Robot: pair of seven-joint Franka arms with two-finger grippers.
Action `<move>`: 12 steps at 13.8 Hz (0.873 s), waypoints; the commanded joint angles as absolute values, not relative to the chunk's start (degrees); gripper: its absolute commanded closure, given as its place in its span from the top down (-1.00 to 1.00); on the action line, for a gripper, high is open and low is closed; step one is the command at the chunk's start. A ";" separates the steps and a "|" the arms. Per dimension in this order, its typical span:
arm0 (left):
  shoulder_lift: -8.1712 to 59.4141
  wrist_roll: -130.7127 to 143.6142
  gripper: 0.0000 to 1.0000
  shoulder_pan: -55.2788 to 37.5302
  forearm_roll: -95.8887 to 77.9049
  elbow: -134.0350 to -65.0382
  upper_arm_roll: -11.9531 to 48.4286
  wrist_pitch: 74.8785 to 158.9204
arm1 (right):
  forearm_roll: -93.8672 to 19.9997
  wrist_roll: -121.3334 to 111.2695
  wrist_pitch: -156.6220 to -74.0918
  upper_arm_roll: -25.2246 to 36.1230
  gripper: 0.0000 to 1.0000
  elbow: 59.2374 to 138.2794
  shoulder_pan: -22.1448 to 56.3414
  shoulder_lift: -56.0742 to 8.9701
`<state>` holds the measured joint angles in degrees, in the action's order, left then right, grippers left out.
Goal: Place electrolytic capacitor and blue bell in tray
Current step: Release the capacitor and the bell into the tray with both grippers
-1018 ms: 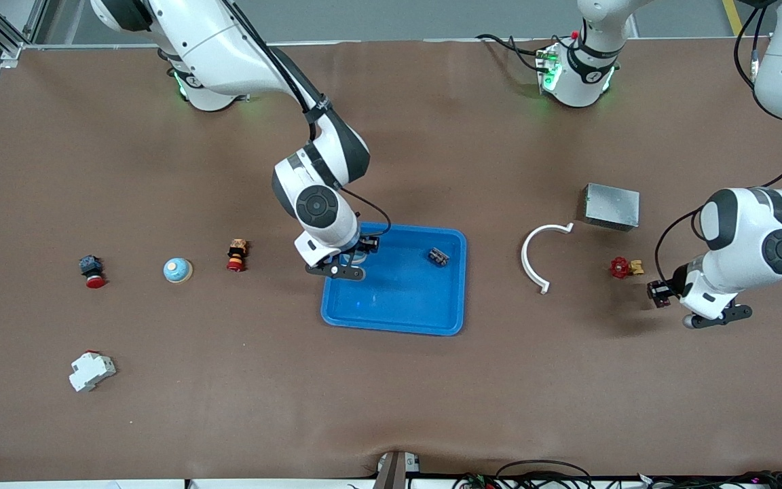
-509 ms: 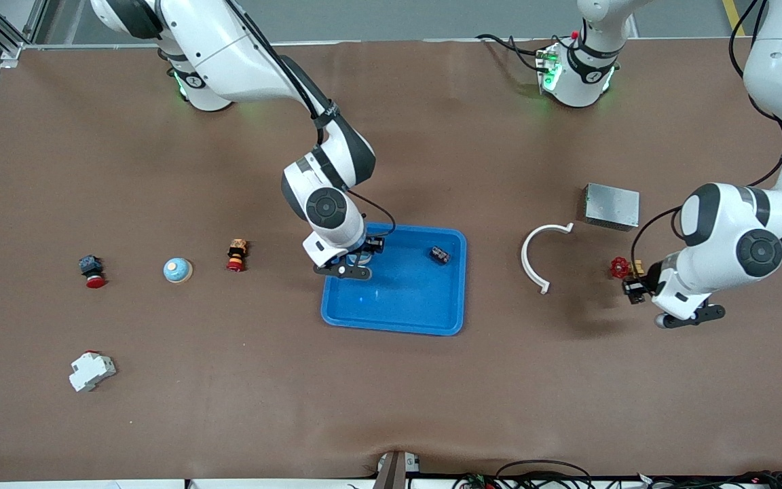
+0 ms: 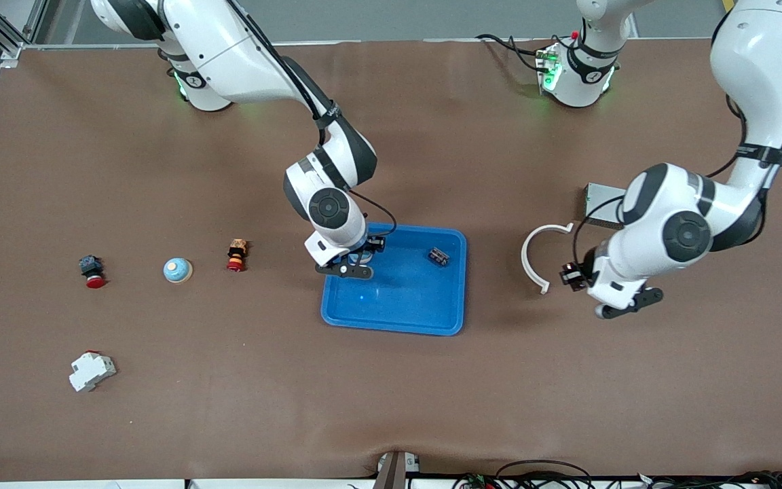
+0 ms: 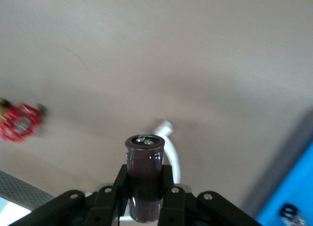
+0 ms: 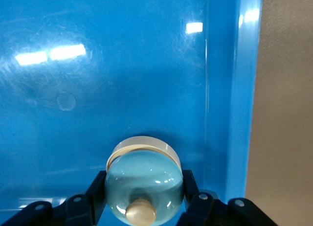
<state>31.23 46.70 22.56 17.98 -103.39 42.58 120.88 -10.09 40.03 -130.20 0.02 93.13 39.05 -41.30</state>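
The tray (image 3: 398,316) sits mid-tabletop (image 3: 391,394) with a small part (image 3: 438,256) in its 1 o'clock corner. At its 9 o'clock run a button (image 3: 236,255), a bell (image 3: 177,270) and a switch (image 3: 91,270), with a breaker (image 3: 91,371) nearer the camera. At its 3 o'clock lies a clip (image 3: 537,255), a box (image 3: 601,204) just past it.

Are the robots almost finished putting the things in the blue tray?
No. Nothing has been let go yet. The right claw holds the blue bell low over the tray. The left claw grips the capacitor above the white curved piece and must carry it over.
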 commanded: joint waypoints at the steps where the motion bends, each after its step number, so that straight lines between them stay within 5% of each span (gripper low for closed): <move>1: 33.82 57.26 -1.00 15.06 19.16 -99.42 42.02 119.62 | -10.90 39.99 -129.99 0.53 0.41 91.32 39.99 -42.28; 2: 34.88 60.61 -1.00 12.33 20.38 -98.36 41.58 119.62 | -10.90 39.99 -129.99 0.53 0.96 91.32 39.99 -42.19; 6: 40.07 72.66 -1.00 2.58 23.37 -92.65 38.51 119.71 | -10.90 39.81 -127.80 0.53 1.00 90.35 39.99 -39.91; 12: 46.40 85.76 -1.00 -10.10 22.85 -84.12 30.59 121.37 | -10.72 39.03 -106.11 0.97 1.00 89.91 37.62 -26.65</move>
